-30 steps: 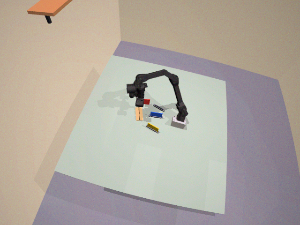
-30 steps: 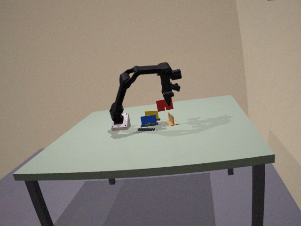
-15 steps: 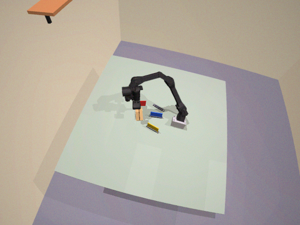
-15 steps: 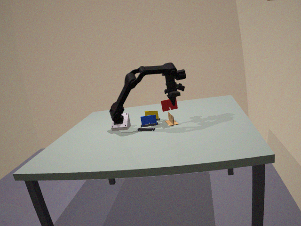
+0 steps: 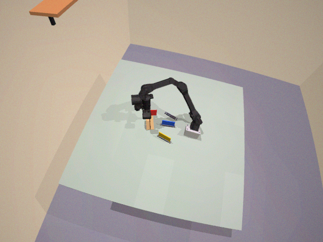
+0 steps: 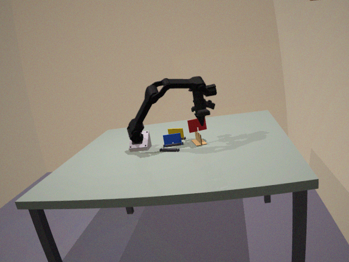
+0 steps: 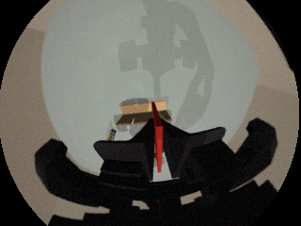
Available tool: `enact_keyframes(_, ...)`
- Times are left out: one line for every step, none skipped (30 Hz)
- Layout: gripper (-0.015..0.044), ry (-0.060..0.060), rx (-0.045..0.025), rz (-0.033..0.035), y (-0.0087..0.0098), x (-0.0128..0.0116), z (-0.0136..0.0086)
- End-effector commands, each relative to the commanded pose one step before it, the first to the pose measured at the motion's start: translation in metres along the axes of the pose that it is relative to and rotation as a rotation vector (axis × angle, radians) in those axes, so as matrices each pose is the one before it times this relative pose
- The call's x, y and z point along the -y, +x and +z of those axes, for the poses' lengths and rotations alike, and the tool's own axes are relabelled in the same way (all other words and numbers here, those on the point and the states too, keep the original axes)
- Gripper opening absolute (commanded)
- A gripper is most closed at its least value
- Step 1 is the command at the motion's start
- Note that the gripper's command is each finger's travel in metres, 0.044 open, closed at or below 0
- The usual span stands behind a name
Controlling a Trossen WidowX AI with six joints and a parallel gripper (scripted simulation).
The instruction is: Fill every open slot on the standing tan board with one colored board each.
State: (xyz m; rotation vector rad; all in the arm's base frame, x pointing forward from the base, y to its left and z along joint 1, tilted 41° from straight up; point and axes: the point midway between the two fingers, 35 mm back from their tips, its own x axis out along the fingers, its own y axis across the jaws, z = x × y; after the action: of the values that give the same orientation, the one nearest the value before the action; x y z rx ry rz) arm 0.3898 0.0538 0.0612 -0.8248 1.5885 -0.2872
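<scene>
Blue board (image 5: pixel 168 123) (image 6: pixel 172 139) upright in its dark holder (image 5: pixel 170 126) (image 6: pixel 173 145).

In the top view, the orange shelf (image 5: pixel 53 7) is running out of frame at eleven o'clock, hiding its far end.

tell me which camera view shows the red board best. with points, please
The exterior view: it shows the red notched board's (image 5: pixel 154 112) (image 6: pixel 194 125) (image 7: pixel 159 146) broad face and downward notch. The top view shows only part of it; the wrist view, mainly its thin edge.

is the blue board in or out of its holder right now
In. The blue board stands upright with its lower edge in the dark holder beneath it.
</scene>
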Motion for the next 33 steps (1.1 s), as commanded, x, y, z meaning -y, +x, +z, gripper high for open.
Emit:
enact_keyframes(0.0, -0.0044, 0.00547, -0.00452, 0.00101, -0.0002, 0.00041)
enact_keyframes(0.0, 0.0, 0.0, -0.00003, 0.00072, 0.00002, -0.00001)
enact_keyframes(0.0, 0.0, 0.0, -0.00003, 0.00088, 0.0, -0.00003)
enact_keyframes(0.0, 0.0, 0.0, -0.00003, 0.00083, -0.00003, -0.00006)
enact_keyframes(0.0, 0.0, 0.0, -0.00003, 0.00093, -0.00005, -0.00008)
enact_keyframes(0.0, 0.0, 0.0, -0.00003, 0.0008, -0.00003, -0.00006)
enact_keyframes(0.0, 0.0, 0.0, -0.00003, 0.00081, 0.0, -0.00002)
enact_keyframes(0.0, 0.0, 0.0, -0.00004, 0.00091, 0.00002, 0.0)
enact_keyframes(0.0, 0.0, 0.0, -0.00004, 0.00102, 0.00003, 0.00001)
enact_keyframes(0.0, 0.0, 0.0, -0.00004, 0.00107, 0.00003, 0.00001)
enact_keyframes(0.0, 0.0, 0.0, -0.00004, 0.00108, 0.00002, 0.0)
enact_keyframes(0.0, 0.0, 0.0, -0.00004, 0.00106, 0.00001, -0.00001)
enact_keyframes(0.0, 0.0, 0.0, -0.00004, 0.00105, 0.00001, -0.00001)
enact_keyframes(0.0, 0.0, 0.0, -0.00004, 0.00103, 0.0, -0.00001)
enact_keyframes(0.0, 0.0, 0.0, -0.00004, 0.00102, 0.00001, -0.00001)
enact_keyframes(0.0, 0.0, 0.0, -0.00004, 0.00101, 0.00001, -0.00001)
enact_keyframes(0.0, 0.0, 0.0, -0.00004, 0.001, 0.00001, -0.00001)
enact_keyframes(0.0, 0.0, 0.0, -0.00004, 0.00099, 0.00001, -0.00001)
enact_keyframes(0.0, 0.0, 0.0, -0.00004, 0.00098, 0.00001, -0.00001)
enact_keyframes(0.0, 0.0, 0.0, -0.00004, 0.00098, 0.00001, -0.00001)
enact_keyframes(0.0, 0.0, 0.0, -0.00004, 0.00098, 0.00001, -0.00001)
enact_keyframes(0.0, 0.0, 0.0, -0.00004, 0.00099, 0.00001, -0.00001)
enact_keyframes(0.0, 0.0, 0.0, -0.00004, 0.001, 0.00001, -0.00001)
enact_keyframes(0.0, 0.0, 0.0, -0.00004, 0.00101, 0.00001, -0.00001)
enact_keyframes(0.0, 0.0, 0.0, -0.00004, 0.00102, 0.00001, -0.00001)
enact_keyframes(0.0, 0.0, 0.0, -0.00004, 0.00103, 0.00001, -0.00001)
enact_keyframes(0.0, 0.0, 0.0, -0.00004, 0.00104, 0.00001, -0.00001)
enact_keyframes(0.0, 0.0, 0.0, -0.00004, 0.00104, 0.00001, -0.00001)
enact_keyframes(0.0, 0.0, 0.0, -0.00004, 0.00104, 0.00001, -0.00001)
enact_keyframes(0.0, 0.0, 0.0, -0.00004, 0.00104, 0.00001, -0.00001)
enact_keyframes(0.0, 0.0, 0.0, -0.00004, 0.00103, 0.00001, -0.00001)
enact_keyframes(0.0, 0.0, 0.0, -0.00004, 0.00102, 0.00001, -0.00001)
enact_keyframes(0.0, 0.0, 0.0, -0.00004, 0.00102, 0.00001, -0.00001)
